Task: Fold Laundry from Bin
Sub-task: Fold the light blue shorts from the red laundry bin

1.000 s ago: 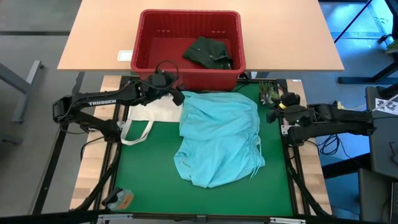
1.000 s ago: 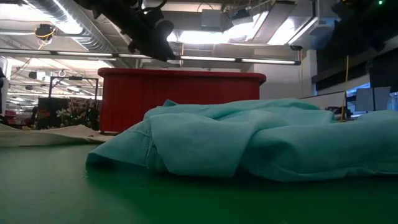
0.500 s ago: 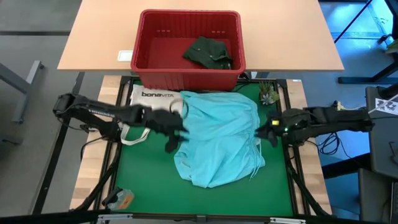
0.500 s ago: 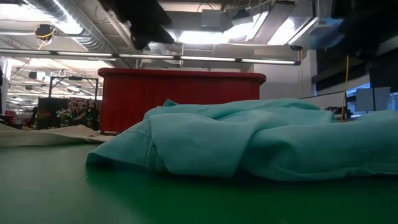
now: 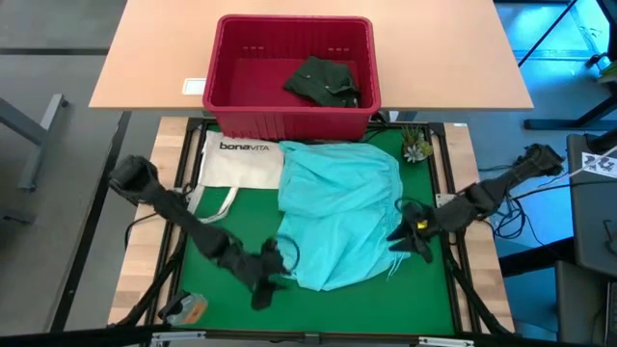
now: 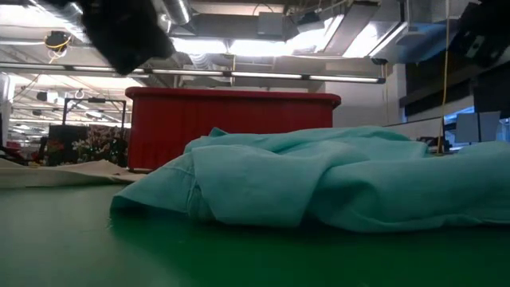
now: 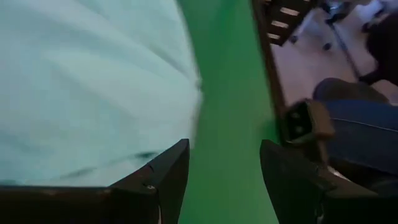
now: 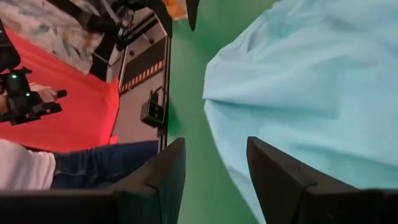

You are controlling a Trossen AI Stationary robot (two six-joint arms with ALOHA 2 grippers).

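One tan table [image 5: 145,67] sat behind one green mat [image 5: 222,226]. One red bin [image 5: 231,96] stood on the table's near edge, holding one dark green garment [image 5: 323,80]. One turquoise garment [image 5: 337,207] lay crumpled on the mat, just in front of the bin. One white tote [image 5: 241,162] lay flat beside it. Two arms: the left gripper [image 5: 270,273] was at the garment's near-left edge, fingers apart and empty; the right gripper [image 5: 410,231] was at its right edge, fingers apart and empty. Room beyond: ceiling lights and pipes [image 6: 263,40]; a seated person's jeans [image 7: 360,130] showed past the mat.
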